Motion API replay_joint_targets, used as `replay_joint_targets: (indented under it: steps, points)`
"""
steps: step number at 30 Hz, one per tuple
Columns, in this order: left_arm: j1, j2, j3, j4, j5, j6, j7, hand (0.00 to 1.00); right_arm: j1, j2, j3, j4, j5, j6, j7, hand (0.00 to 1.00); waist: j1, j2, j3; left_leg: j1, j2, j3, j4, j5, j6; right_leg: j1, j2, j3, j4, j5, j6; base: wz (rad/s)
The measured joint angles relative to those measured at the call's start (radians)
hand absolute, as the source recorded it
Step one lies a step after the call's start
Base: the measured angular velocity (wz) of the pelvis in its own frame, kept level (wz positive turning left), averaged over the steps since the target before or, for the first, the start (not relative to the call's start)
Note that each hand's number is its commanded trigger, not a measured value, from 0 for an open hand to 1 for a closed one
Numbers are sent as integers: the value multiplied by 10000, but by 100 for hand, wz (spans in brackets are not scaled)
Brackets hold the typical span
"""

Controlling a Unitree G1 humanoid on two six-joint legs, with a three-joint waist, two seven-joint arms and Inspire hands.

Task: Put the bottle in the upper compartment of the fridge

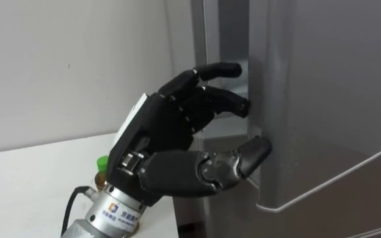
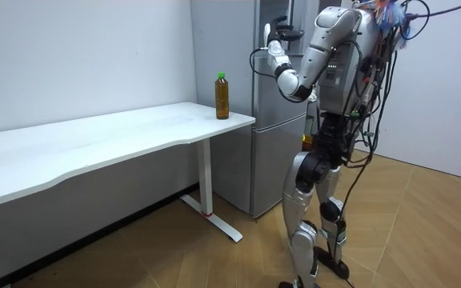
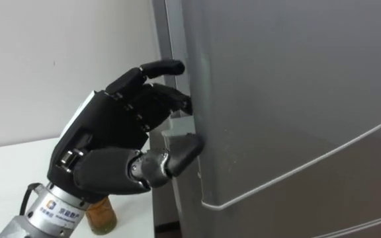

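One hand, the left hand (image 1: 170,132), is raised close before the head camera. Its fingers are hooked round the left edge of the upper fridge door (image 1: 323,99) and its thumb lies against the door's front. Behind the wrist, the green-capped bottle (image 1: 102,162) stands upright on the white table (image 2: 94,144), at the end just beside the grey fridge (image 2: 274,160). The robot stands facing that fridge.
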Motion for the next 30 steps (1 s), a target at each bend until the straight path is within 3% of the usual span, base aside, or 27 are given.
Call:
replay_joint_targets:
  steps: [15,21,30]
  points:
    - [-114,12,-683,1,8,9,-1076,0,-18,-57,223,1,266,2,61,0,-29,-7,4,9,5,56,1,2,2,-45,2,65,-1,2,-4,0]
    - [-340,-13,-1041,2,7,69,-1720,0,0,-108,243,-7,313,2,104,0,-32,45,6,140,20,268,-51,1,1,-49,7,285,0,3,-4,-11]
    - [-491,34,-1307,120,73,359,-2350,0,-61,-120,171,8,482,18,103,0,-553,120,-17,271,38,473,-57,-1,4,-61,11,573,29,11,-16,-8]
